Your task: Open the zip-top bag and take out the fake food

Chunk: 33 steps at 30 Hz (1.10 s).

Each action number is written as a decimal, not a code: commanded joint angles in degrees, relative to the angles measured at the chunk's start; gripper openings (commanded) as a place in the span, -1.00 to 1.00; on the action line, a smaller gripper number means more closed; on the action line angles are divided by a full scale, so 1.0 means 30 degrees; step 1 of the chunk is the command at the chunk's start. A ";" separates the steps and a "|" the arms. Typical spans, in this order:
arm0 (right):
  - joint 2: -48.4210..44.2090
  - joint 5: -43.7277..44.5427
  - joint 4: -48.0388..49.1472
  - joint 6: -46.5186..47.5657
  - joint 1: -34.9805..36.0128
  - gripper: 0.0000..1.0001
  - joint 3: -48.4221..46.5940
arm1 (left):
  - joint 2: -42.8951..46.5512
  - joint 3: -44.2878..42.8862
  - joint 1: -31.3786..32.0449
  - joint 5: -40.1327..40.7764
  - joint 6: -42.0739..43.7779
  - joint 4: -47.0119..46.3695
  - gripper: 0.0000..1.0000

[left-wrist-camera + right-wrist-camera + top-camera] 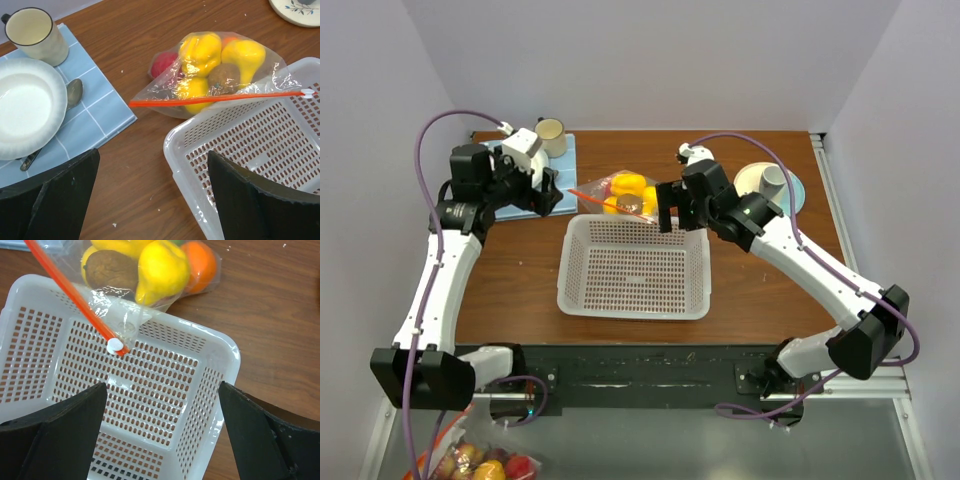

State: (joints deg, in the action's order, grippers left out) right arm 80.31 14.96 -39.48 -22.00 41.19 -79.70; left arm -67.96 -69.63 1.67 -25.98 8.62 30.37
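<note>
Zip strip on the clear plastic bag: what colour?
Orange-red zip strip, white slider at one end; best in left wrist view.

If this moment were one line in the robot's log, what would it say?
zip-top bag: zip end over white basket rim | fake food: inside bag | left gripper: open | right gripper: open

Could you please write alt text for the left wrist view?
A clear zip-top bag of fake food lies on a wooden table, its zip edge overlapping the rim of a white basket. Left, a bowl, spoon and mug sit on a blue mat.
</note>
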 commanded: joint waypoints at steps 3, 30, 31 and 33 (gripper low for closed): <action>-0.1133 0.0842 0.0298 -0.1397 -0.0077 0.97 0.0432 | -0.0167 0.0501 0.0554 -0.3173 0.1896 -0.0983 0.97; -0.6175 0.1634 0.1736 -0.1660 -0.0078 0.79 0.5151 | -0.5878 0.0797 0.6357 0.3739 0.6882 -0.6023 0.50; -0.6233 0.1663 0.1707 -0.1661 -0.0077 0.79 0.5180 | -0.6286 0.0709 0.6357 0.3592 0.6824 -0.6022 0.50; -0.6322 0.1663 0.1736 -0.1603 -0.0077 0.79 0.5210 | -0.6641 0.0592 0.6357 0.3357 0.6823 -0.5876 0.51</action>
State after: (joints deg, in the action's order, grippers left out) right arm 62.54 20.34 -36.05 -25.98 41.08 -64.34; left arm -86.26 -65.32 20.71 -14.06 28.73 14.90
